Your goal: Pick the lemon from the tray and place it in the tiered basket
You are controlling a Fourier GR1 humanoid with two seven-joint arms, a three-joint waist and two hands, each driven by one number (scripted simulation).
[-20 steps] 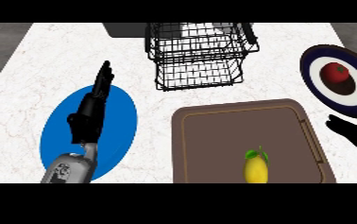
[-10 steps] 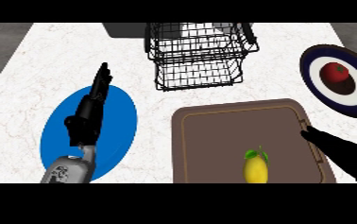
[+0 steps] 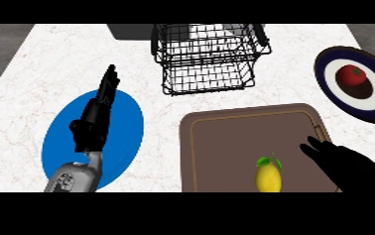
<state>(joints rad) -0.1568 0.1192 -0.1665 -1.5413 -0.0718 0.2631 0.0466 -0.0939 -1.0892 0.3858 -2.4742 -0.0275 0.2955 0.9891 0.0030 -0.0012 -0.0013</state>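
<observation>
Nearest us, our right hand (image 3: 343, 163) hangs over the right part of the tray (image 3: 234, 135). Its fingers (image 3: 313, 146) are straight and released, holding nothing. The lemon (image 3: 268, 178) lies on the tray just left of those fingertips and slightly nearer to us, apart from them, with its leafy end pointing away.

To pick it well, we judge that we should carry the fingers left until they are over the lemon's middle. We then lower them with the thumb and fingers spread to either side, and close only once the fruit sits between them. Nudged off-centre, it may roll.

Far to the left of the working fingers, our left hand (image 3: 93, 117) rests over the blue plate (image 3: 128, 130), its fingers straight and relaxed.

Beyond the fingertips and to their left, past the tray's far edge, stands the tiered basket (image 3: 211, 65). We expect to lift high enough to clear its wire rim. Beyond the fingertips and slightly to their right, a dark plate (image 3: 328, 75) bears a red fruit (image 3: 353, 76), which we should avoid.
</observation>
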